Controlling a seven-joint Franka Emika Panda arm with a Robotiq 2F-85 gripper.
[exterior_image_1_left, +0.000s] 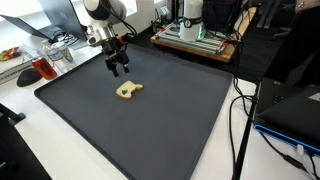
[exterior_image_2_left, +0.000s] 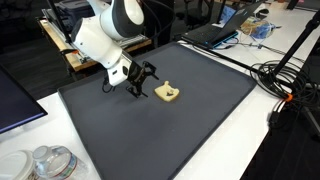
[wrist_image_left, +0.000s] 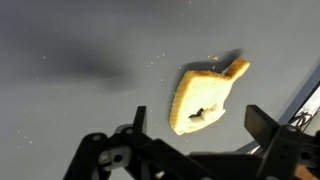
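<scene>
big stuff first: a white table (exterior_image_1_left: 18, 98) with a large dark grey rubbery-looking mat (exterior_image_1_left: 160, 130) covering most of it. the bulky white robot arm (exterior_image_2_left: 108, 32) leans in over the far side of the mat. its black pincer (exterior_image_1_left: 119, 65) points down with the jaws spread wide and nothing between them, so it's released, not gripping anything.

the thing it's nearest to is a small flat tan piece with a stubby stem on one end and a notch cut into it (wrist_image_left: 205, 95). it looks like bread. it lies flat on the mat, alone, near the middle of the far half (exterior_image_2_left: 167, 94). it's just beside the pincer but not touching it. a few crumbs or specks sit around it in the wrist view.

my read on handling: it looks light and soft, and it sits low on the mat, so there isn't much edge to catch. i'd pinch across the thick body, on the two long sides. i'd skip the stem, which looks thin enough to twist out or snap. the mat should stop it sliding much, but a light piece like that could tip or skate if one finger lands first.
</scene>
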